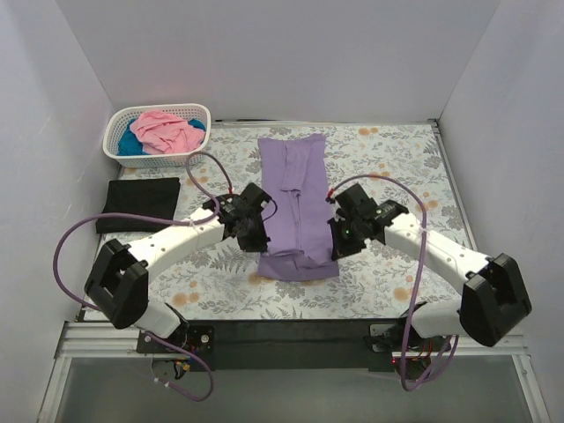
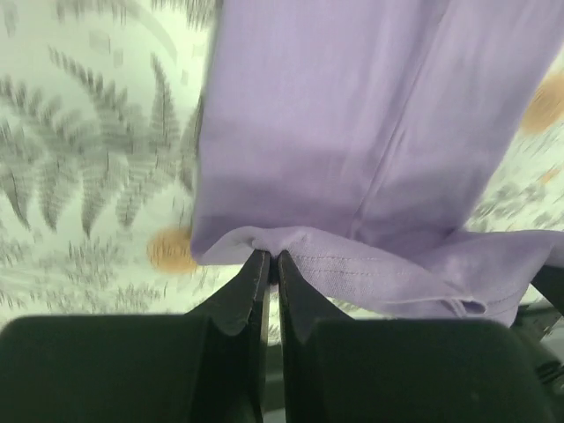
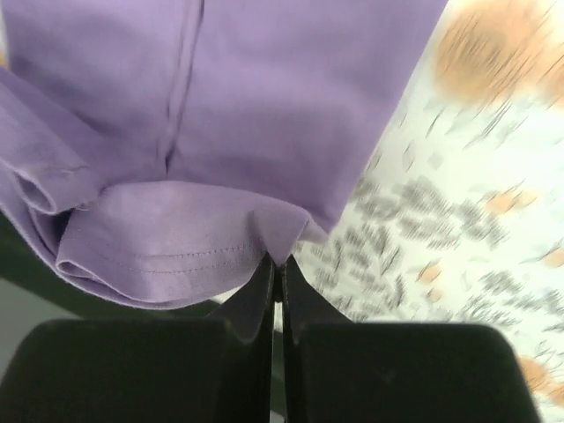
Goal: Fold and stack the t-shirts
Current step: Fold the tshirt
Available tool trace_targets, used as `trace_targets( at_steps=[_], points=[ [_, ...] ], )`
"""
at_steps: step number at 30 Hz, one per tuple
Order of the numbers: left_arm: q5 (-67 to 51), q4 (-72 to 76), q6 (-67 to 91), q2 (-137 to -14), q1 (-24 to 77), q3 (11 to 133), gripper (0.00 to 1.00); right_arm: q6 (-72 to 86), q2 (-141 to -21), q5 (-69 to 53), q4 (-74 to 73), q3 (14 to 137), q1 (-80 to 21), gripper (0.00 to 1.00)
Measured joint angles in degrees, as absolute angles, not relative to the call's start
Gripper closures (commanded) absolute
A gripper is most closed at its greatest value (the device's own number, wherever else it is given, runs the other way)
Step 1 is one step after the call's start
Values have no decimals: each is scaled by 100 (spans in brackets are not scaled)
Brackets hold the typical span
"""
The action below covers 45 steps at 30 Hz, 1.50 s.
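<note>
Left tool (image 2: 271,260): closed tight on the near left corner of the lavender purple short-sleeved fabric t-shirt (image 1: 295,189); a small pucker of hem is pinched between the black fingers.
Right tool (image 3: 278,264): likewise closed tight, with the near right corner of the same hem gripped.
Lavender shirt, position: laid as a long narrow strip running near to far at the middle of the surface, its near end bunched between the two tools, its far end lying flat.
Surface cover: a grey-and-orange floral cloth (image 1: 392,159) is spread beneath the shirt.
Left edge: a folded black fabric t-shirt (image 1: 141,204) is laid flat, well apart from the lavender one.
Far left corner: a white plastic lattice basket (image 1: 157,159) is placed here.
Basket contents: a crumpled pink fabric t-shirt (image 1: 167,130) is heaped over a teal blue fabric t-shirt (image 1: 132,144).
</note>
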<state>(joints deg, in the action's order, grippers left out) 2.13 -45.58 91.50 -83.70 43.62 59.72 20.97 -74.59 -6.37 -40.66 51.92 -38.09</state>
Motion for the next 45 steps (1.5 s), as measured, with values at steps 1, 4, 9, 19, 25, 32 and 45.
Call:
trace_targets(
  at_steps=[1, 4, 9, 19, 25, 32, 45],
  points=[
    [263, -4525, 9019, -8514, 4226, 6171, 100, 1973, -7660, -622, -4047, 5465, -3662, 99],
    [379, -4340, 8635, -8936, 3876, 6696, 100, 1684, -8191, -615, -4049, 6158, -3312, 99],
    [475, -4066, 8224, -9467, 3395, 7188, 100, 1321, -9109, -786, -4025, 7234, -2801, 99],
    [438, -3505, 7616, -10165, 2816, 7682, 100, 1055, -10464, -1304, -4056, 8471, -2248, 99],
    [255, -3238, 7334, -10787, 2639, 8079, 100, 1004, -10812, -1483, -4060, 8805, -2032, 99],
    [58, -2971, 7255, -11048, 2429, 8248, 100, 937, -11137, -1627, -4058, 9188, -1730, 99],
    [19, -2416, 7166, -11609, 2318, 8342, 86, 875, -12125, -1806, -4060, 9837, -1636, 92]
  ],
)
